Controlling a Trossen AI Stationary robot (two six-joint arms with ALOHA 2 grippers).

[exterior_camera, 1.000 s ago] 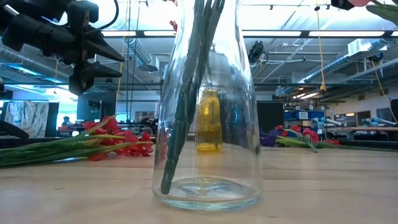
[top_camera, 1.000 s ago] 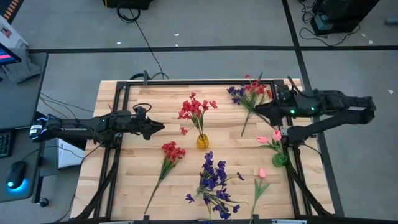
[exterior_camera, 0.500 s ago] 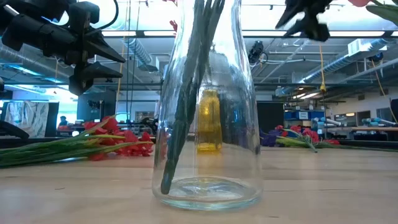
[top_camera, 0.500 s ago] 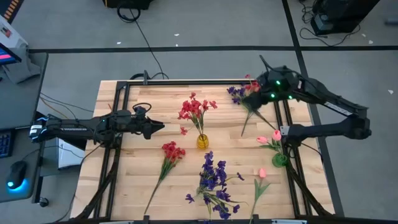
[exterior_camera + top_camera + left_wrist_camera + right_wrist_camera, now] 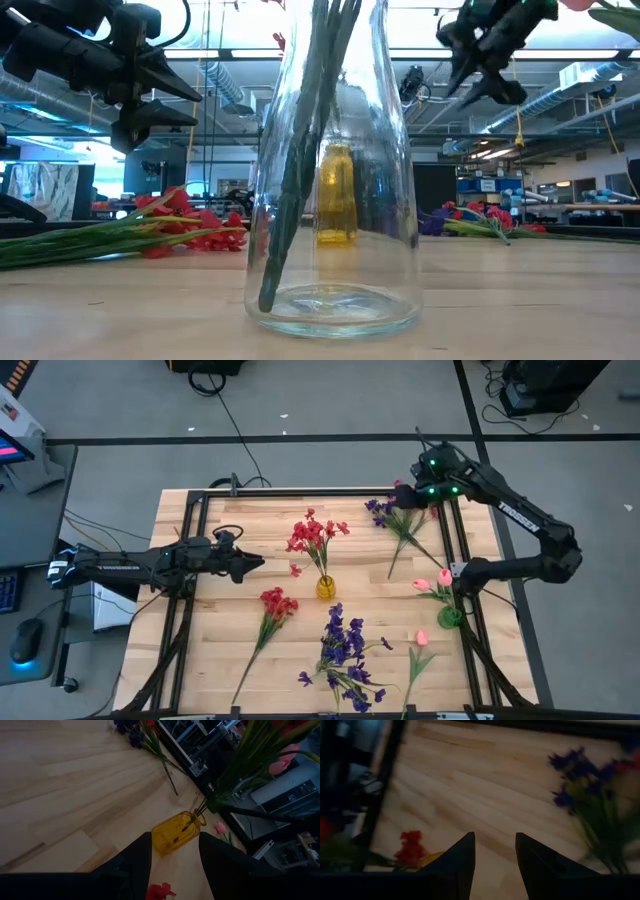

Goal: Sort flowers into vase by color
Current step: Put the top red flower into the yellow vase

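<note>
Sorting looks partly done: red flowers (image 5: 316, 536) stand in the yellow vase (image 5: 326, 587) mid-bench, while purple flowers (image 5: 343, 650) stand in a clear vase at the front. Right claw (image 5: 408, 494), parted and empty, hovers over the far-right mixed bunch (image 5: 398, 515); left claw (image 5: 258, 565) waits, parted.

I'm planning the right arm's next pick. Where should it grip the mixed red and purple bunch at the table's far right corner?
Grip the mixed bunch on its bare green stem below the blooms, coming straight down with the right gripper, jaws across the stem. It lies flat, and the thin stem is probably steadier than the blooms.
</note>
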